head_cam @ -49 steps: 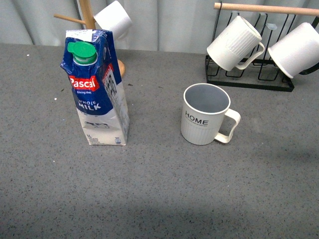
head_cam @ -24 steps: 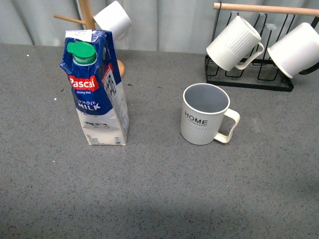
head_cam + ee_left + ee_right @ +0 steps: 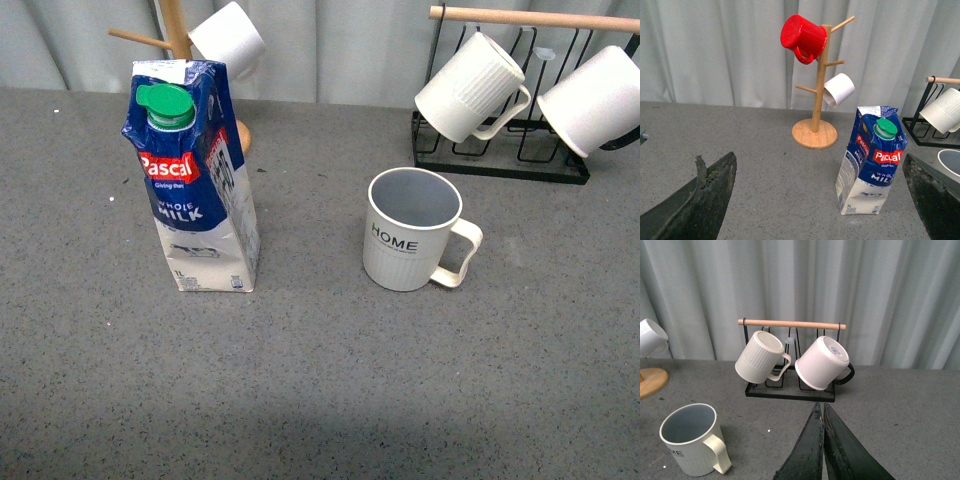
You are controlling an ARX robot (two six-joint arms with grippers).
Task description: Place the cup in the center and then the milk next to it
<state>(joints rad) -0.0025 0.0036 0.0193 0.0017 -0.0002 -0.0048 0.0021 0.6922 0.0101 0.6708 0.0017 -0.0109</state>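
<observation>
At frame centre-left stood the Pascal milk carton (image 3: 196,190), the HOME mug (image 3: 408,243) right of it on the counter (image 3: 320,380); left end effector (image 3: 818,165) spread, right end effector (image 3: 821,411) pressed together.

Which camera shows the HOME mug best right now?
Front view: the whole cup, lettering and handle, unobstructed. Right wrist view shows it with lettering mostly turned away; left wrist view catches only part of its rim.
</observation>
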